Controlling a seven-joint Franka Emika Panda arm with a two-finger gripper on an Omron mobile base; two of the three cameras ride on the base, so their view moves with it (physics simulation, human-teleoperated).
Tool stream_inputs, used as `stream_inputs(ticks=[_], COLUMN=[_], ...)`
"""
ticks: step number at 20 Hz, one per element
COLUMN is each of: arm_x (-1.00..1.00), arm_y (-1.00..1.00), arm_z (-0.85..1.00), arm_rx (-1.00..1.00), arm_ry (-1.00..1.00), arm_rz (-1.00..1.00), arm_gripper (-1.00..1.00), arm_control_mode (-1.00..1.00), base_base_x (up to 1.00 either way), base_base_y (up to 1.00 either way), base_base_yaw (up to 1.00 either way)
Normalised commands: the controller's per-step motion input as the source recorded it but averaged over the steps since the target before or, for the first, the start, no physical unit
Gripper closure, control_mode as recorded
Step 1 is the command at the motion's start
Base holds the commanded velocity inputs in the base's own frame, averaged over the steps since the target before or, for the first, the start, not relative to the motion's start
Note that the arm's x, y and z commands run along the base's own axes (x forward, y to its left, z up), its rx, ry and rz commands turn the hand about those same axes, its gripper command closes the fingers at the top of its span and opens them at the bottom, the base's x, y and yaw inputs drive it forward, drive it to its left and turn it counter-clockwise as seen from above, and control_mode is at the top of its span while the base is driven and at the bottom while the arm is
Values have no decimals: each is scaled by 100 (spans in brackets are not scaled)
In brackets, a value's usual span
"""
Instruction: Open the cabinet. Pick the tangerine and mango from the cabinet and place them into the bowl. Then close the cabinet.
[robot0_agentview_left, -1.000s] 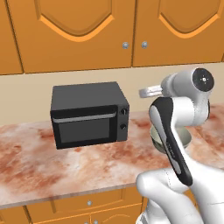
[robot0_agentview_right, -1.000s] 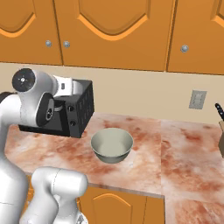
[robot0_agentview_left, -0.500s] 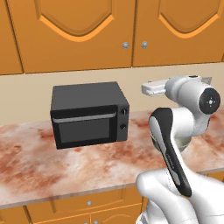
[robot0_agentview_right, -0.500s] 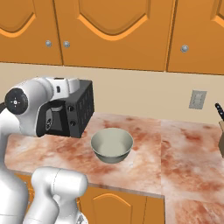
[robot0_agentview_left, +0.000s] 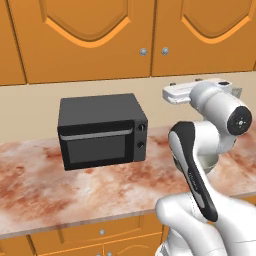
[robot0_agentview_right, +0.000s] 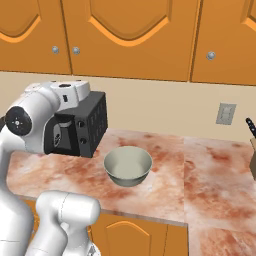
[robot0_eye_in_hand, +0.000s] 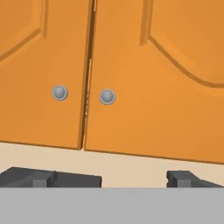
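Gripper tilted upward; closed cabinet (robot0_agentview_left: 145, 35) above marbled counter (robot0_agentview_left: 75, 185), bowl (robot0_agentview_right: 128, 166).

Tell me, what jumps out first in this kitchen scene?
The big orange cabinet fills the wall, both doors shut, two round silver knobs side by side at the seam. Below it a black microwave sits on the marbled counter, with an empty grey-green bowl beside it. The white robot arm rises in front, its open gripper facing the knobs.
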Motion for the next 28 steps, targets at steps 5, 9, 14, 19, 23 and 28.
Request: stream_inputs(ticks=[5, 9, 14, 19, 23, 28], arm_x=[-1, 0, 0, 11, 31, 39], arm_y=[0, 0, 0, 1, 12, 16], arm_z=[14, 41, 34, 19, 11, 0], arm_rx=[0, 0, 0, 0, 0, 0], arm_ry=[-12, -12, -5, 0, 0, 0], arm_rz=[0, 0, 0, 0, 2, 3], arm_gripper=[-100, -100, -100, -100, -100, -100], arm_control_mode=[-100, -100, -100, -100, -100, -100], base_base_x=[0, 0, 0, 0, 0, 0], base_base_y=[0, 0, 0, 0, 0, 0], base_base_yaw=[0, 0, 0, 0, 0, 0])
